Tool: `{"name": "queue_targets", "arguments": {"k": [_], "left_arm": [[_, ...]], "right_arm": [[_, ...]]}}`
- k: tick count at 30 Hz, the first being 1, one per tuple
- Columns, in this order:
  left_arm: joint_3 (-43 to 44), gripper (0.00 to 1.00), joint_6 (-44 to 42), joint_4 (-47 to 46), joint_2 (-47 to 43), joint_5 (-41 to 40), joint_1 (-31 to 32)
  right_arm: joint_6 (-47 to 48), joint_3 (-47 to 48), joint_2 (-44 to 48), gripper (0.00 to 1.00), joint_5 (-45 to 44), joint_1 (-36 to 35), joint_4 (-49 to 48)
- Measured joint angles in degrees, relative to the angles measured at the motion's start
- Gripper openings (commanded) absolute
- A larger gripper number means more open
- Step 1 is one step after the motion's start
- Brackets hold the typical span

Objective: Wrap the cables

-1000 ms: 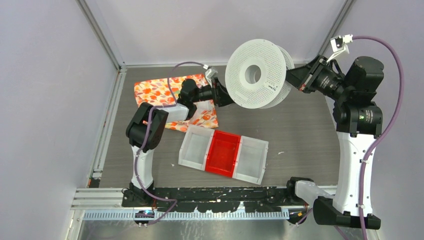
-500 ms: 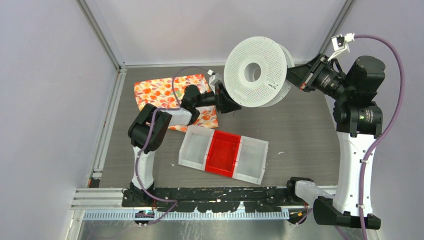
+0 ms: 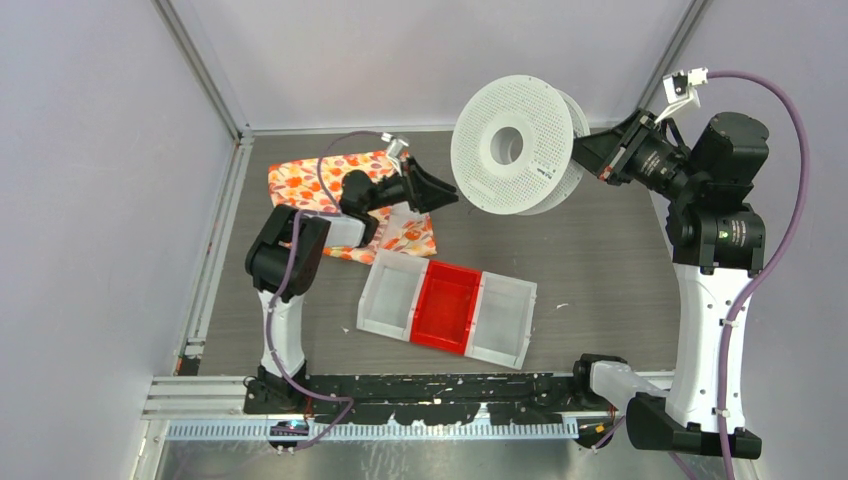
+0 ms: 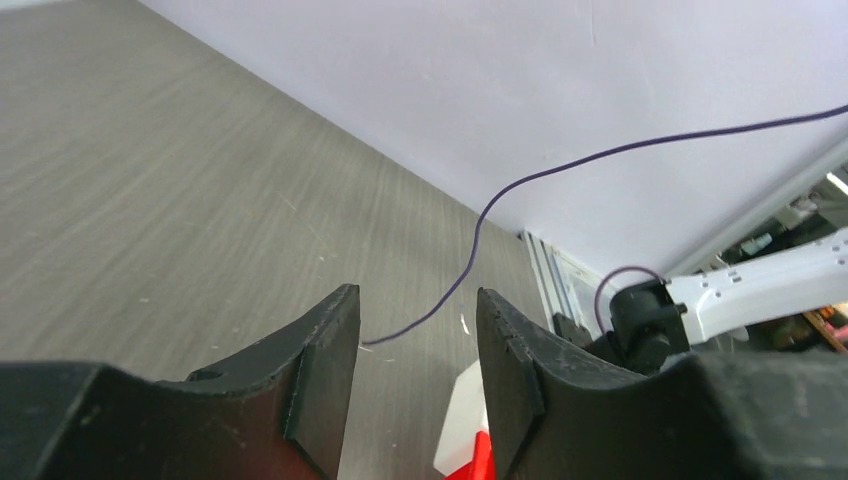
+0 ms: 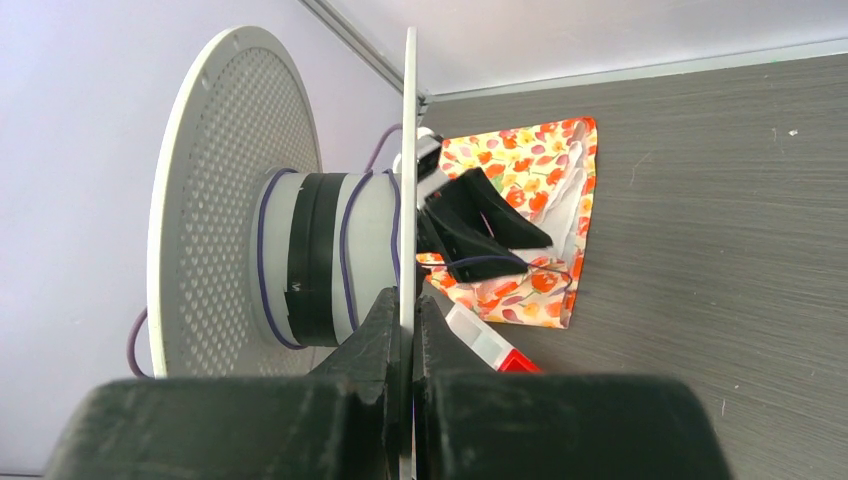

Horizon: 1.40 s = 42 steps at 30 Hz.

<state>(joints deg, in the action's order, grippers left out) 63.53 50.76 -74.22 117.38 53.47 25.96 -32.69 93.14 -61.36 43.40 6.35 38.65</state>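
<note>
In the left wrist view the cable [image 4: 560, 170] runs out past the right edge. Its near end stops at the inner face of one finger of the left claw [image 4: 418, 300]; whether it is pinched there or only passes behind cannot be told. Both fingers are cut off by the bottom edge, and only a red and white corner of the tray [image 4: 462, 430] shows between them. From overhead the cable is too thin to make out. There the left arm [image 3: 290, 250] covers part of the flowered cloth [image 3: 300, 180], and the spool [image 3: 515, 145] hides the tips of the right claw [image 3: 590, 155]. From the right wrist, the cable's turns pass out of sight behind the hub.
</note>
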Motion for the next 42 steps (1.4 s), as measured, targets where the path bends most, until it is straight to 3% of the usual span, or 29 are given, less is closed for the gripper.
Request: {"name": "queue_targets", "arguments": {"k": [4,8,19,42], "left_arm": [[0.2,0.49,4.0,-2.3,-0.2,0.6,-3.2],[0.1,0.49,4.0,-2.0,-1.2,1.5,-2.5],[-2.0,0.54,-15.0,9.3,-7.1,1.0,4.0],[-2.0,0.5,-19.4,12.3,-3.0,0.5,6.2]], "right_arm": [[0.0,0.0,0.0,0.01,-0.3,0.0,0.2],[0.0,0.0,0.0,0.01,-0.4,0.0,0.2],[-0.2,0.0,0.0,0.01,-0.4,0.0,-0.1],[-0.5,0.0,0.0,0.01,-0.4,0.0,-0.6]]}}
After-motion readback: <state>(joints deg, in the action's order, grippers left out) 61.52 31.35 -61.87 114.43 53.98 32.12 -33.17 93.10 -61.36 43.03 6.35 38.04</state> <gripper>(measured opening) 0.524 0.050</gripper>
